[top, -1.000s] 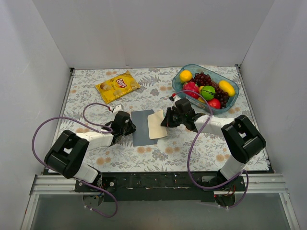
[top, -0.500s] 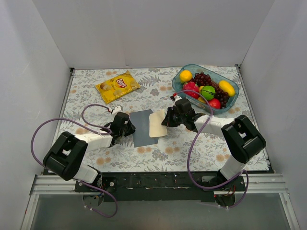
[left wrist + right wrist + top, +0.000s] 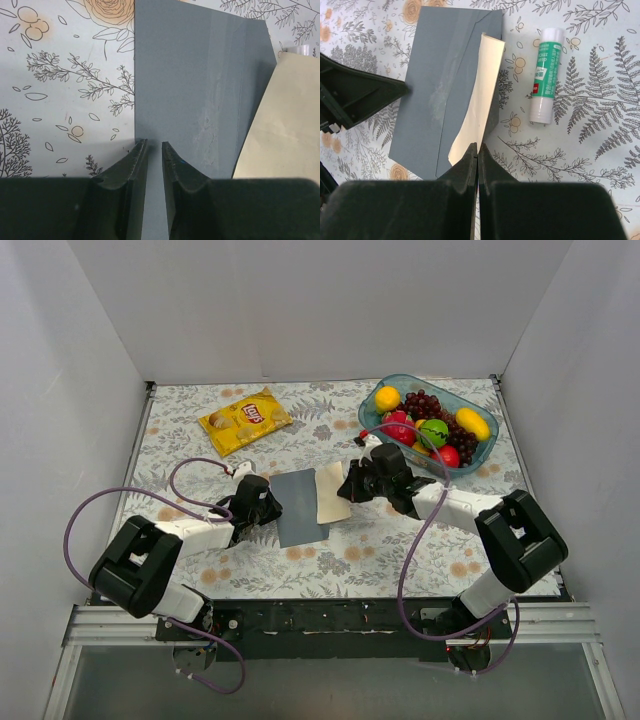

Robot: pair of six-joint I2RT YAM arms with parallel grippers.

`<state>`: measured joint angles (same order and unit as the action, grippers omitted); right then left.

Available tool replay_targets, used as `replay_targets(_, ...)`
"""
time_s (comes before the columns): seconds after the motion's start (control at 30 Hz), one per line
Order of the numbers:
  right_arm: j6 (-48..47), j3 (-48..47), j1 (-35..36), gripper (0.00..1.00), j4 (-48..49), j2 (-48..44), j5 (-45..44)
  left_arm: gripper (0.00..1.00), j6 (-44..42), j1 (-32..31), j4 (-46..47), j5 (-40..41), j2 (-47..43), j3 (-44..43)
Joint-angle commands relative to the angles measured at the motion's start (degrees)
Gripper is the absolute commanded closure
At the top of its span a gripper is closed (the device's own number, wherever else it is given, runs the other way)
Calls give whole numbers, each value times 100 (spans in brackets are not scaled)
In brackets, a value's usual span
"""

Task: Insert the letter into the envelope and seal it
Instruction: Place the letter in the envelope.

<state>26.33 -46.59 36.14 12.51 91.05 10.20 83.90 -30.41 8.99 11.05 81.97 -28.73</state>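
Note:
The grey-blue envelope (image 3: 298,508) lies flat on the floral cloth between my two grippers. In the left wrist view, my left gripper (image 3: 154,144) rests at the near left edge of the envelope (image 3: 200,90). Its jaws stand a narrow gap apart with nothing clamped between them. The cream letter (image 3: 481,90) is tilted up on edge over the right part of the envelope (image 3: 440,85). My right gripper (image 3: 477,146) is shut on the letter's near edge. From above, the letter (image 3: 330,493) overlaps the envelope's right side, just left of the right gripper (image 3: 348,490).
A white and green glue stick (image 3: 546,75) lies on the cloth right of the envelope. A yellow crisp bag (image 3: 245,420) sits at the back left. A teal bowl (image 3: 398,380) of fruit stands at the back right, close behind the right arm.
My right gripper has carried the letter a little up, right and back, so it overlaps the envelope slightly less and stands steeper. The left gripper has stayed at the envelope's edge.

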Motion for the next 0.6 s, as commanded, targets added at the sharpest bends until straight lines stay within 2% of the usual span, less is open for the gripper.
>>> replay_targets(0.0, -374, 159, 25, 99, 392, -306, 202, 83, -40, 18, -319, -33, -68, 52)
replay_targets(0.57, -550, 291, 16, 99, 682, -237, 686, 83, -93, 18, -328, -41, 91, -45)
